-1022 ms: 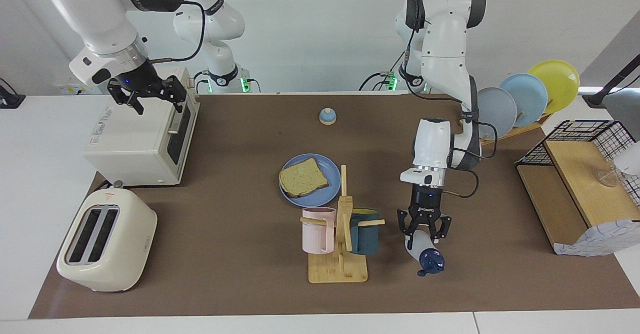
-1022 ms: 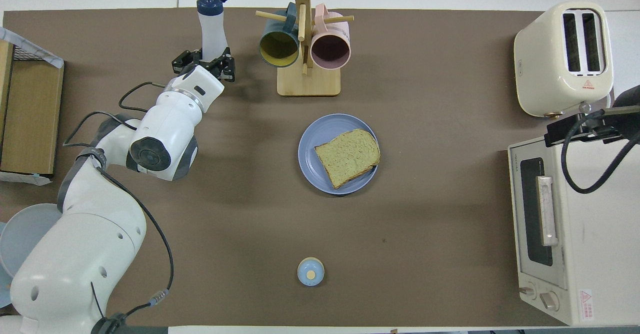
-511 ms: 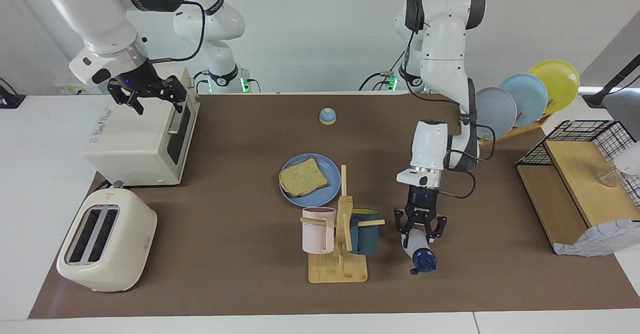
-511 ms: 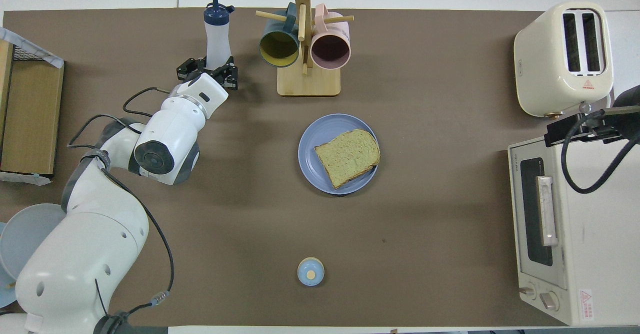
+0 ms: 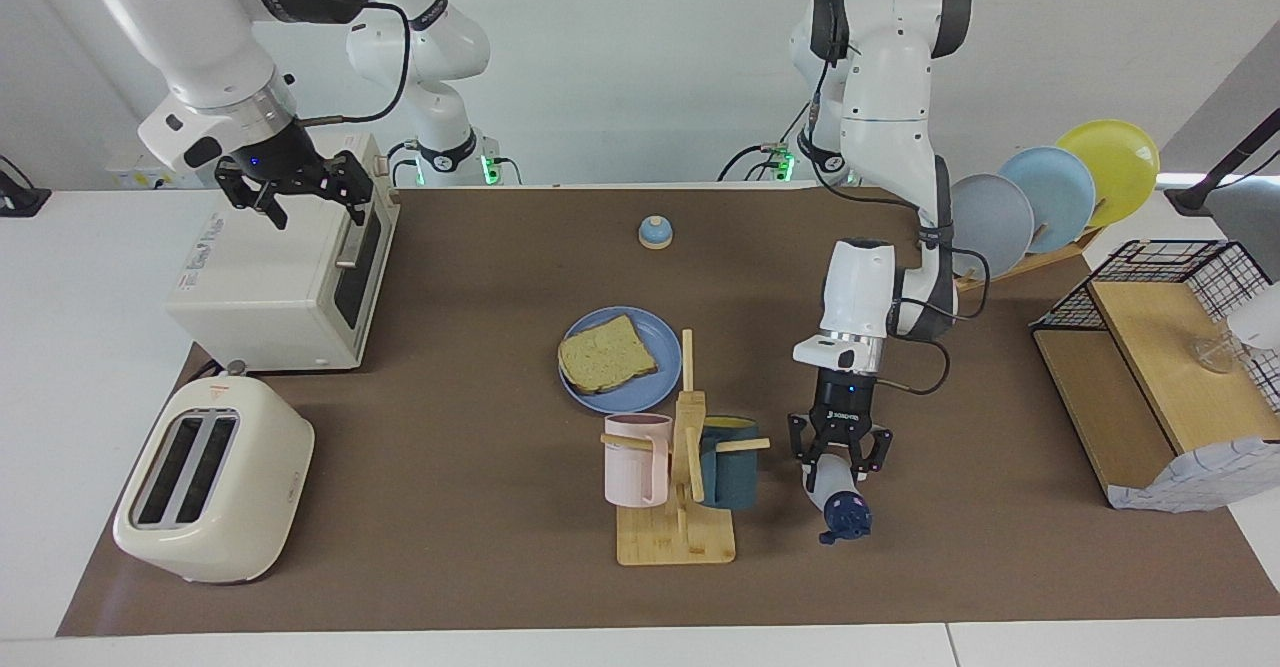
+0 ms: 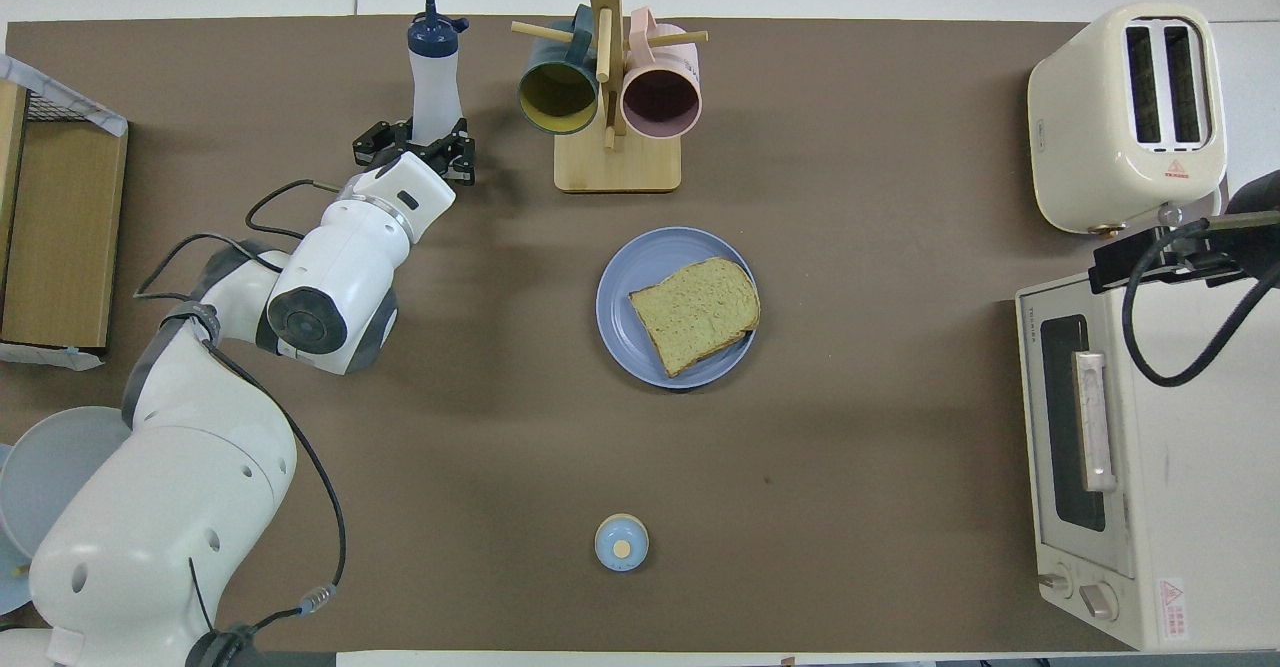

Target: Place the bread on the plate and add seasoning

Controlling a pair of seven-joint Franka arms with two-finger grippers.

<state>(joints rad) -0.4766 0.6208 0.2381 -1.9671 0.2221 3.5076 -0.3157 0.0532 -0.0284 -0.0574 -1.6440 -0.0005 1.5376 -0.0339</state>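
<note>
Your left gripper was clamped on the seasoning bottle, held off the mat beside the wooden mug rack toward the left arm's end of the table, gripped at the base end of its body with the navy cap pointing away from the robots. Judged by its translucent plastic wall, the bottle would have been light and soft, yielding under a firm squeeze, and probably somewhat slick; a hold on the lower body, as you had it, seemed sound, since the cap end needed to stay free for dispensing. The bread, one slice, lay flat on the blue plate, near the middle of the table and nearer to the robots than the rack, so the first half of the task looked done. The slice would have been light, soft and crumbly at the crust. Your right gripper waited with its fingers spread over the toaster oven. Counted: one bottle, one slice, one plate on the mat, three plates in the drying rack, two mugs, one bell, one slot toaster, one toaster oven.
</note>
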